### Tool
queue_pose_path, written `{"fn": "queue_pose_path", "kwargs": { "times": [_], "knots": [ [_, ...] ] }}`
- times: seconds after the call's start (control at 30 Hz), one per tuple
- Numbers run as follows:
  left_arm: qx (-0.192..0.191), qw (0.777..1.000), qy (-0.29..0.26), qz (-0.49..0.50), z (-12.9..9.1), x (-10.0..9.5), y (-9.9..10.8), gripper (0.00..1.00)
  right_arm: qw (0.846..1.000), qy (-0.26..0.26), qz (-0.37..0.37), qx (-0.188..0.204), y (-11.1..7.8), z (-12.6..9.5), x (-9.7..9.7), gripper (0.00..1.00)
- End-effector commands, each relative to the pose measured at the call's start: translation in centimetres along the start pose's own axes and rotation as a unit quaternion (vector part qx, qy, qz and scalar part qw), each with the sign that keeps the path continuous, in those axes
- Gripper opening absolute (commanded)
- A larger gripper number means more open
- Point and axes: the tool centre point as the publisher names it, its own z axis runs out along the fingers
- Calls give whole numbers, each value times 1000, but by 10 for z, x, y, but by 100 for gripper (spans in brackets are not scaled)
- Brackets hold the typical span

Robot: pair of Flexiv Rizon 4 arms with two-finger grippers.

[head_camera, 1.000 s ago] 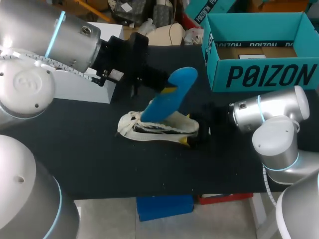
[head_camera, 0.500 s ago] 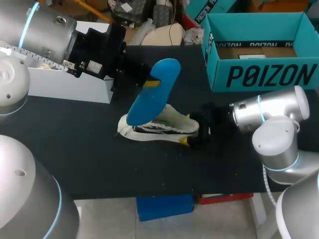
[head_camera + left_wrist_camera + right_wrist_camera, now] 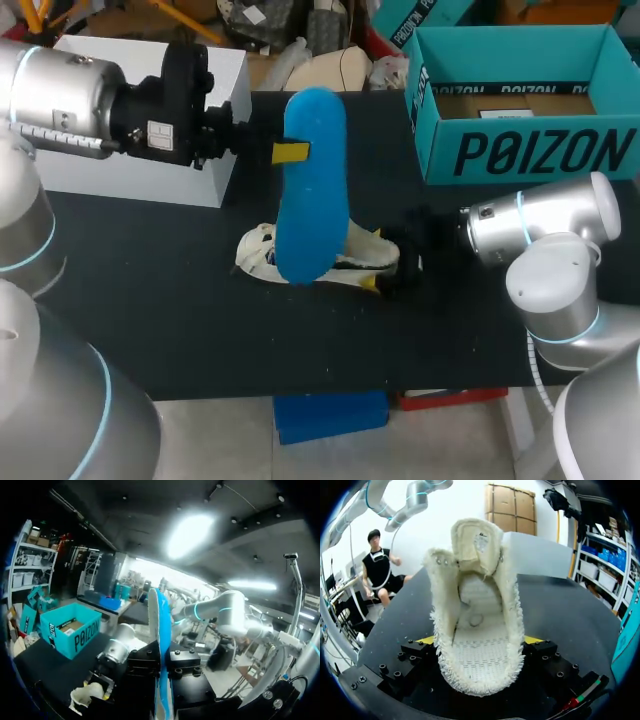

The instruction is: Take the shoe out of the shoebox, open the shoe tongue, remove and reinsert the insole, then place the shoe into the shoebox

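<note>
Left gripper (image 3: 283, 152) clamped on blue insole (image 3: 310, 200) — arm level over table (image 3: 180, 320), right gripper (image 3: 385, 278) pinching shoe (image 3: 258, 250) at heel

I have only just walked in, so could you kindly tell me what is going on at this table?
The left pincer holds the blue insole above the white shoe, whose inside shows bare. The right pincer grips the shoe at its heel end on the black table. The teal shoebox stands open, apart from them.
</note>
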Motion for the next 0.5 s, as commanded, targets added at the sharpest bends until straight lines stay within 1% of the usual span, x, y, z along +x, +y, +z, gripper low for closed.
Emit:
{"fn": "queue_pose_path", "kwargs": {
  "times": [0.03,0.13,0.5],
  "knots": [
    [35,999,12,-9,3,8,-5,0,1000,0,1,1,-4,2,1,0],
    [42,999,26,-13,2,21,-17,0,1000,0,1,1,-4,2,1,0],
    [46,997,60,0,-4,73,-59,0,1000,0,1,1,-4,2,1,0]
  ]
}}
